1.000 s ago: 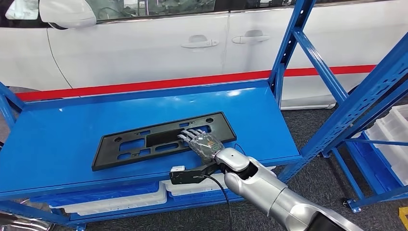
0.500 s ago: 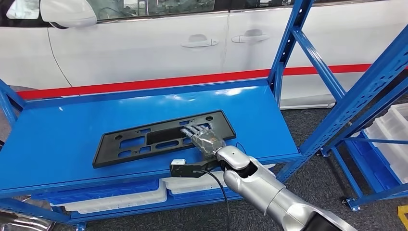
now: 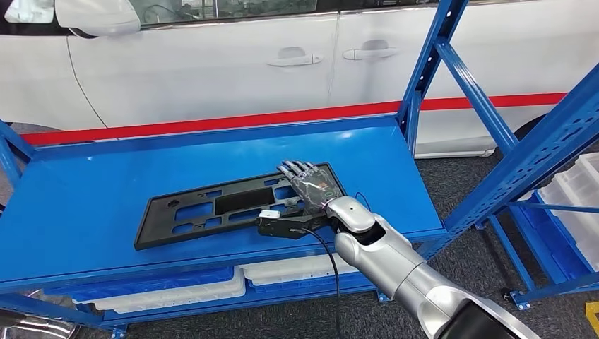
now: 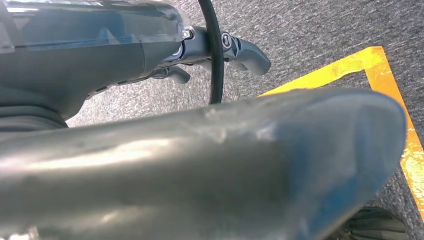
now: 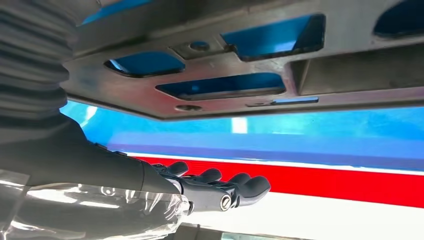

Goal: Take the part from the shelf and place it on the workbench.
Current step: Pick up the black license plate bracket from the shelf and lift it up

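**Right hand flat over part on shelf**

Black flat part (image 3: 236, 205) lay on the blue shelf deck (image 3: 92, 191), long side running across, cut-outs showing blue through them; seen close in the right wrist view too (image 5: 240, 70). Right hand (image 3: 309, 185) was stretched out over the part's right end, palm down, fingers (image 5: 235, 187) straight and side by side, closed round nothing; from the head view, contact with the part could not be told. Left hand (image 4: 215, 47) hung over grey carpet beside a yellow floor line (image 4: 395, 95), fingers open, holding nothing. White car (image 3: 212, 63) with a red stripe stood behind the shelf. White bins (image 3: 169, 286) sat on the lower level, another white bin (image 3: 576, 194) off to the right.
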